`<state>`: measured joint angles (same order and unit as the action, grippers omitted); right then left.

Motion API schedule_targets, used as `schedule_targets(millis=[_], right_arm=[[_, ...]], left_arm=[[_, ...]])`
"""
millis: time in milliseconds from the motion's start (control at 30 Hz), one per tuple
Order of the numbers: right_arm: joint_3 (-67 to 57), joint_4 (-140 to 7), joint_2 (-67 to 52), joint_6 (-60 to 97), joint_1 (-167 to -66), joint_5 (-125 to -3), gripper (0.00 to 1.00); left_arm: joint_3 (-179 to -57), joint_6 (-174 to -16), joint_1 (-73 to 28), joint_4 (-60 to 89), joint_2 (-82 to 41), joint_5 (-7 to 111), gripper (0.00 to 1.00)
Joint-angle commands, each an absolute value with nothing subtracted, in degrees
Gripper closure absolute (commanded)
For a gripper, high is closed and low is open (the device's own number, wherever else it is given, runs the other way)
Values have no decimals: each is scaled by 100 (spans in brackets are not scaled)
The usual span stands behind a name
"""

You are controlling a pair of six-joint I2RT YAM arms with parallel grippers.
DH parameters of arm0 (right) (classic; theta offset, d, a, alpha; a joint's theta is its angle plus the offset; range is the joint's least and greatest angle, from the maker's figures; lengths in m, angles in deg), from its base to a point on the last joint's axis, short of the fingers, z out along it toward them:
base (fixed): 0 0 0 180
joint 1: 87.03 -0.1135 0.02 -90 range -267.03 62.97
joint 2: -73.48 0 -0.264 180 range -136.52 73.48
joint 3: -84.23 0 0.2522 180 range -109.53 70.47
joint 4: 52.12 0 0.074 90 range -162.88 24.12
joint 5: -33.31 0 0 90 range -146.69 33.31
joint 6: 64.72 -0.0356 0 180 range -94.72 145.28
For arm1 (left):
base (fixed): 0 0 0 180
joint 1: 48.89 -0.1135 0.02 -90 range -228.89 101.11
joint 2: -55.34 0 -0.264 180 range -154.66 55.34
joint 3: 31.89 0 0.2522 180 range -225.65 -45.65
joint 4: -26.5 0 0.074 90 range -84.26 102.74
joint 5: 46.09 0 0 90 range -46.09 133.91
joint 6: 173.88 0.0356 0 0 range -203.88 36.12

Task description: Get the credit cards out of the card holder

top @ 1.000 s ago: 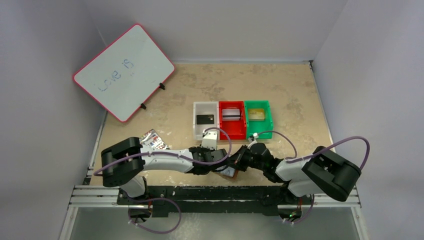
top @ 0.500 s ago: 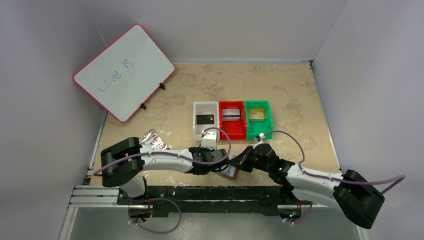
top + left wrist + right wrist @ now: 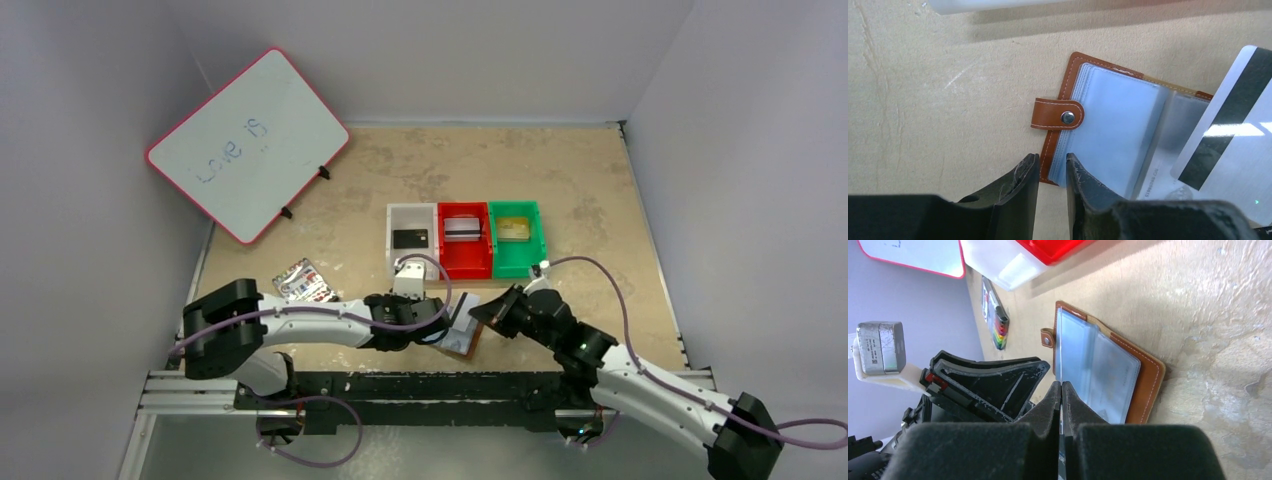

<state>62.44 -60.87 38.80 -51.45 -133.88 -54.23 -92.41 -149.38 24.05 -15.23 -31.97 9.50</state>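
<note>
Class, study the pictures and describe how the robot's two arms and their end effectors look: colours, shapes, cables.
The left arm and right arm have white tubular links joined by chunky black joints, each trailed by a looping lilac cable. The left end effector and right end effector each have two black wedge-shaped fingers, scuffed whitish with wear.

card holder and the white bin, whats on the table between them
Nothing: the tabletop between the card holder and the white bin is bare, crossed only by the bin's shadow. The left wrist view shows it plainly.
</note>
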Motion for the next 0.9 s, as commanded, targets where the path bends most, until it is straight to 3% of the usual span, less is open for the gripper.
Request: schedule_targets(millis=[0, 567, 733, 867], right_arm=[[5818, -6588, 4185, -4614, -13378, -4924, 100], [5391, -5130, 4631, -1020, -13375, -4965, 100], [4673, -5312, 4164, 502, -13374, -4913, 100], [3734, -5806, 3062, 1944, -13379, -4430, 100]], left_arm=[[-9103, -15054, 2449, -1313, -2680, 673, 73], [-8242, -15465, 2445, -1039, -958, -91, 53], [-8228, -15593, 2449, -1133, -943, -121, 51], [-8251, -15684, 2447, -1223, -957, -171, 51]])
